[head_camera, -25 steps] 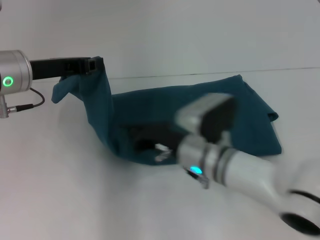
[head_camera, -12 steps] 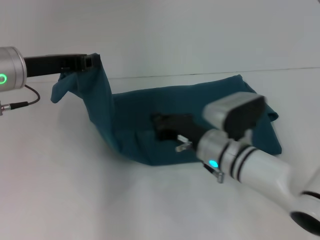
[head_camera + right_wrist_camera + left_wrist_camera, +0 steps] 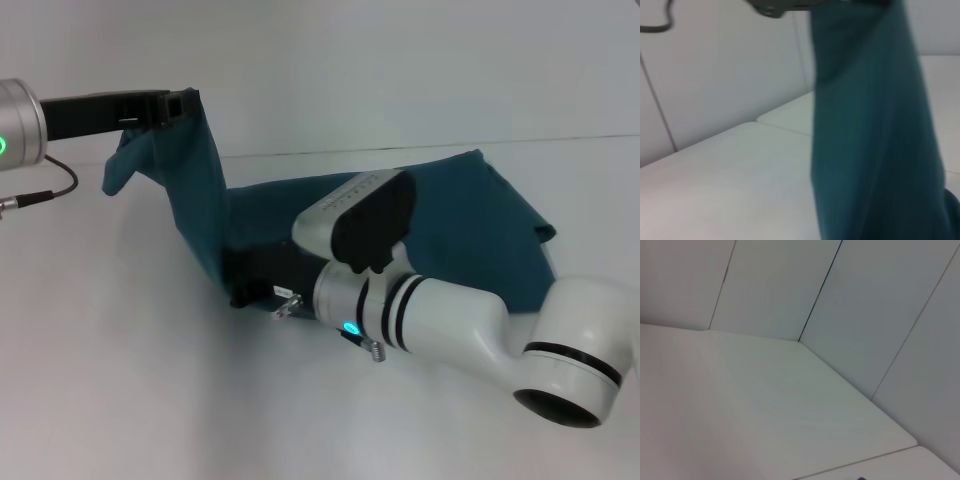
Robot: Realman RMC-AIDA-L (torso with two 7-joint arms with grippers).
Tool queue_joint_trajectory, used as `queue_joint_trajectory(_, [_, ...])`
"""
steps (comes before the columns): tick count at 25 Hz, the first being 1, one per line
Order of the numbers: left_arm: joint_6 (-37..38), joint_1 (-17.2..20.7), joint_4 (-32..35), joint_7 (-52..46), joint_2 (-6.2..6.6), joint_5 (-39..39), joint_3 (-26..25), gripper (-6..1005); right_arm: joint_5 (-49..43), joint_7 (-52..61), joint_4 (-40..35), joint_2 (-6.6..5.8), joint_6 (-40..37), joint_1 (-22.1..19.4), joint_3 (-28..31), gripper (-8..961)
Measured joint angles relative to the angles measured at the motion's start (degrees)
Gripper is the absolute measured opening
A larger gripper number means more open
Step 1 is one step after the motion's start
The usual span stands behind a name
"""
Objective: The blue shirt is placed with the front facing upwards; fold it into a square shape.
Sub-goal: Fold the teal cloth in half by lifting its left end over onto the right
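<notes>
Beyond head view: shirt (image 3: 875,125) underside.

White table (image 3: 120,380) fills the head view, plain matte surface; thin dark seam line (image 3: 580,138) runs across its far part; left wrist view shows pale wall panels (image 3: 775,285) split by dark vertical joints (image 3: 821,290), meeting a white tabletop corner (image 3: 790,410); right wrist view shows the white tabletop (image 3: 715,185), a pale wall panel (image 3: 720,70) behind it.
</notes>
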Motion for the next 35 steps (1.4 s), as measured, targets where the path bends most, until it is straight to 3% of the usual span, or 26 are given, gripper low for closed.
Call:
queue_joint_trajectory(12, [-0.59, -1.41, 0.0, 0.18, -0.23, -0.1, 0.49, 2, -4.54, 0.72, 3.01, 0.13, 0.88, 1.49, -0.33, -1])
queue_joint_trajectory(15, [-0.56, -1.26, -0.07, 0.18, -0.24, -0.2, 0.48, 3, -4.7, -0.25, 3.66, -0.37, -2.05, -2.09, 1.53, -1])
queue_joint_trajectory(20, [0.07, -0.74, -0.79, 0.19, -0.26, -0.25, 0.3, 3, -4.65, -4.47, 3.05, -1.02, -11.08, -13.53, 9.57, -1])
queue_joint_trajectory(23, [0.32, -0.74, -0.84, 0.19, -0.26, -0.63, 0.4, 3, -4.64, -5.4, 2.72, -1.28, -11.81, -16.93, 12.22, -1])
queue_joint_trajectory(29, [1.17, -0.94, -1.37, 0.29, -0.37, -1.81, 0.61, 3, -6.8, -4.41, 2.19, -0.84, -6.99, -15.25, 11.28, 0])
queue_joint_trajectory(35, [1.76, -1.43, -1.4, 0.7, -0.71, -2.4, 0.82, 3, -9.64, -3.06, 3.76, -0.22, 1.82, -8.76, 10.05, 0])
